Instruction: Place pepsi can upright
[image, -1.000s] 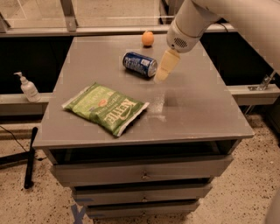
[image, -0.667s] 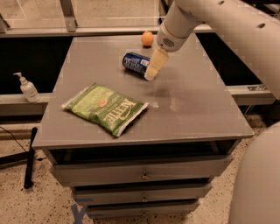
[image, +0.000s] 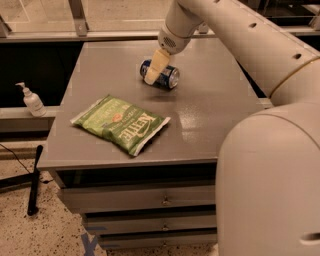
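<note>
The pepsi can (image: 167, 77), dark blue with silver rims, lies on its side on the grey table (image: 215, 115) toward the back middle. My gripper (image: 154, 68) reaches down from the white arm (image: 240, 35) and sits right over the can's left half, covering part of it. Whether it touches the can does not show.
A green chip bag (image: 121, 123) lies flat on the table's front left. A white pump bottle (image: 32, 99) stands on a ledge to the left of the table. Drawers (image: 150, 200) are below the tabletop. The arm's large white body (image: 270, 185) fills the right foreground.
The gripper has moved left from beside the can's right end to over the can. The arm has swung nearer the camera and now hides the orange object behind the can.
</note>
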